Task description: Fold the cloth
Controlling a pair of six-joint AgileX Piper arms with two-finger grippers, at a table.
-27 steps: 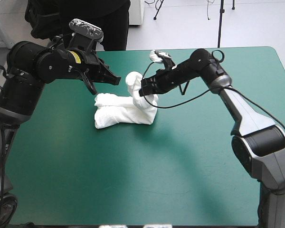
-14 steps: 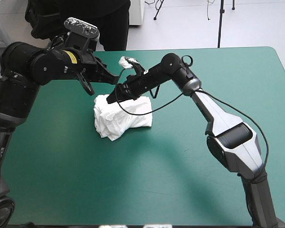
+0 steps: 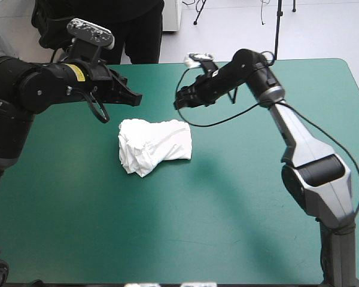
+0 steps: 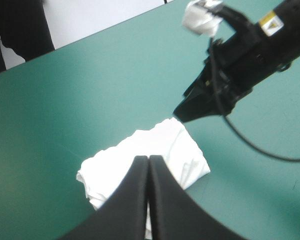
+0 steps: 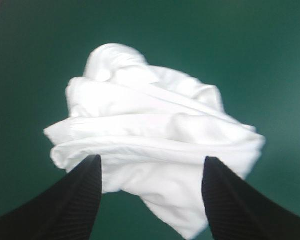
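The white T-shirt (image 3: 154,145) lies as a folded, rumpled bundle on the teal-green cover, left of the table's middle. My left gripper (image 3: 134,98) hovers beyond the bundle's far left corner, its black fingers shut and holding nothing. In the left wrist view that gripper (image 4: 149,160) forms one pointed arch above the T-shirt (image 4: 170,145). My right gripper (image 3: 178,103) hangs just past the bundle's far right corner, clear of the fabric. Its own view shows the right gripper (image 5: 150,167) open, with the T-shirt (image 5: 155,125) ahead of the fingers and apart from them.
Bare teal-green cover (image 3: 239,203) surrounds the bundle on the near and right sides. The right gripper (image 4: 182,112) also appears in the left wrist view, pointing at the bundle's far corner.
The right gripper carried the raised part of the T-shirt over the bundle, opened, let go and drew back toward the far right. The left gripper pulled away to the left.
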